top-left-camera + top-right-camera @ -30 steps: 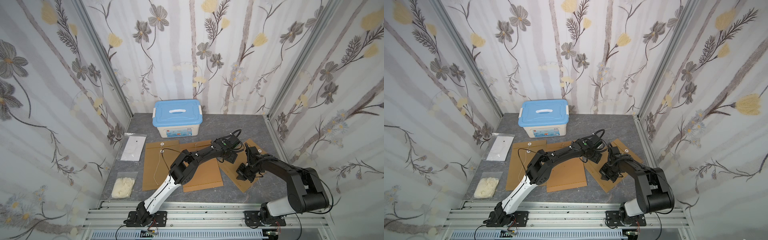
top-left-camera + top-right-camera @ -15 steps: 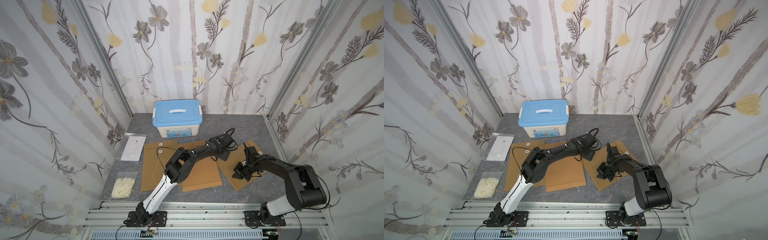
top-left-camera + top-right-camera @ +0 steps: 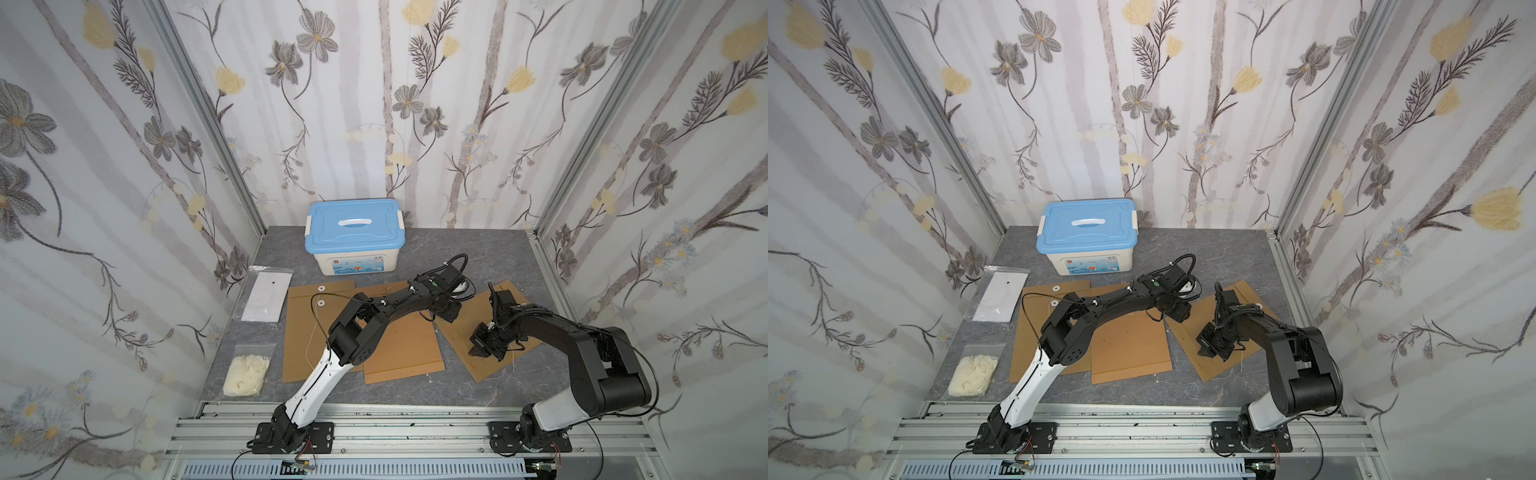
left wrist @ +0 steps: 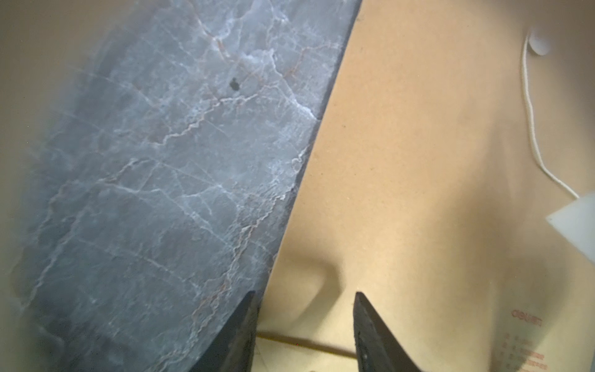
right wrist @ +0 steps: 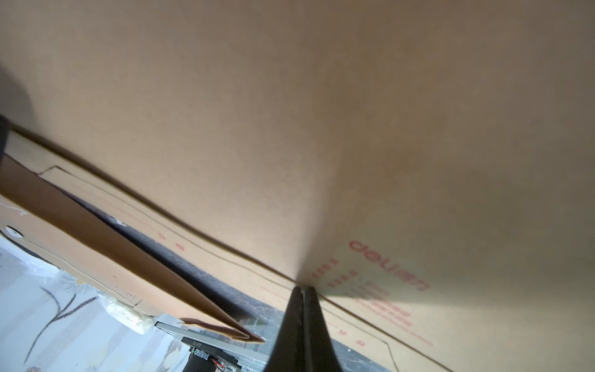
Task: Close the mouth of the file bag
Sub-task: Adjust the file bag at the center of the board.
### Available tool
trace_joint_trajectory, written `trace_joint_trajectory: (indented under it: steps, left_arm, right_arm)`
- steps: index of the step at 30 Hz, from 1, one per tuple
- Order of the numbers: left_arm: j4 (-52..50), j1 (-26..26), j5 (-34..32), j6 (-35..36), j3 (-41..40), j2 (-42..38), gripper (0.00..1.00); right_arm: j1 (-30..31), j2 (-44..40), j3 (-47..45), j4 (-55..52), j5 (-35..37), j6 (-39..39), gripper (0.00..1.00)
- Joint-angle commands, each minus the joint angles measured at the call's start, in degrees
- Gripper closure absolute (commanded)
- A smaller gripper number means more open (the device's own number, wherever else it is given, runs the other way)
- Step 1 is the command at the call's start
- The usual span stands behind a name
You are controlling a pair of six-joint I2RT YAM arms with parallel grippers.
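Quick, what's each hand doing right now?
Left hand: open over the bag, holding nothing.
Right hand: closed, tips against the bag.

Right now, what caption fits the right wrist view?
Shut right end effector, tips at a brown paper file bag with red print.

The only print that can be made out is a red brand word on the file bag [image 5: 418,193] lying on the right, apparently "deli". The rows of small red print beside it are too blurred to read. The storage box [image 3: 357,266] at the far side carries a front label with a small red logo, which is illegible.
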Motion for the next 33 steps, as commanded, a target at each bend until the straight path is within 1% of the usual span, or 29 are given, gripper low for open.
trace_joint_trajectory:
  steps: [1, 3, 7, 9, 10, 14, 16, 17, 19, 21, 22, 25, 27, 29, 31, 32, 33]
  left_arm:
    - [-26.73, -0.66, 11.58, 0.46, -0.02, 4.64, 0.5]
    - [-28.6, -0.7, 13.05, 1.22, 1.28, 6.46, 0.51]
    - [-30.0, -1.27, 10.8, 2.56, 0.5, 6.19, 0.54]
    - [-29.89, -1.32, 12.77, 3.2, 0.25, 5.87, 0.6]
    - [-29.62, -1.36, 13.5, 3.17, 0.42, 5.91, 0.61]
    - [-30.31, -1.43, 14.54, 3.69, 0.84, 6.48, 0.79]
    - [-30.58, -1.35, 12.51, 3.45, 0.81, 6.57, 0.8]
    - [-30.95, -1.41, 11.63, 3.16, 0.9, 6.8, 0.83]
    - [-31.42, -1.23, 9.93, 2.6, 1.21, 6.92, 0.84]
    - [-31.03, -0.92, 7.34, 1.09, 0.94, 6.76, 0.88]
    - [-30.9, -0.64, 6.61, 0.32, 0.91, 6.85, 0.88]
    - [-28.48, 1.08, 7.1, -2.17, -0.52, 6.47, 0.88]
    - [-26.96, 1.65, 6.65, -3.42, -1.32, 5.49, 0.88]
    - [-26.56, 2.02, 6.02, -4.05, -1.07, 4.82, 0.88]
    - [-26.37, 2.26, 6.61, -4.25, -0.94, 4.17, 0.88]
    - [-26.34, 2.25, 6.8, -4.32, -0.93, 3.74, 0.88]
    - [-25.87, 2.24, 7.08, -4.57, -1.31, 3.15, 0.87]
  right_arm:
    - [-0.31, 1.31, 0.59, 2.86, 7.66, -0.87, 1.0]
    - [-0.42, 1.77, 1.41, 2.43, 7.71, -1.14, 1.0]
    - [-0.42, 2.3, 2.49, 1.71, 7.92, -1.51, 1.0]
    - [-0.42, 2.8, 2.76, 1.86, 7.84, -1.59, 1.0]
    - [-0.42, 3.07, 2.95, 1.95, 7.75, -1.64, 1.0]
    - [-0.42, 3.96, 3.24, 2.02, 7.54, -1.85, 1.0]
    - [-0.42, 3.96, 3.3, 1.96, 7.54, -1.77, 1.0]
    - [-0.41, 3.98, 3.42, 1.9, 7.48, -1.89, 1.0]
    - [-0.46, 3.62, 4.03, 1.23, 7.48, -2.24, 1.0]
    - [-0.99, 3.06, 5.42, -0.87, 7.42, -3.26, 1.0]
    - [-1.38, 2.57, 6.16, -1.95, 7.06, -4.0, 1.0]
    - [-3.02, -0.24, 8.26, -6.55, 7.58, -6.52, 1.0]
    - [-5.38, -2.07, 9.48, -10.23, 8.99, -9.27, 0.99]
    - [-8.3, -3.28, 10.03, -13.17, 11.71, -11.95, 0.95]
    - [-11.37, -4.11, 10.48, -16.46, 17.94, -14.47, 0.86]
    - [-13.61, -4.37, 10.42, -17.65, 20.76, -15.56, 0.8]
    - [-16.23, -4.42, 10.17, -18.13, 21.99, -16.82, 0.7]
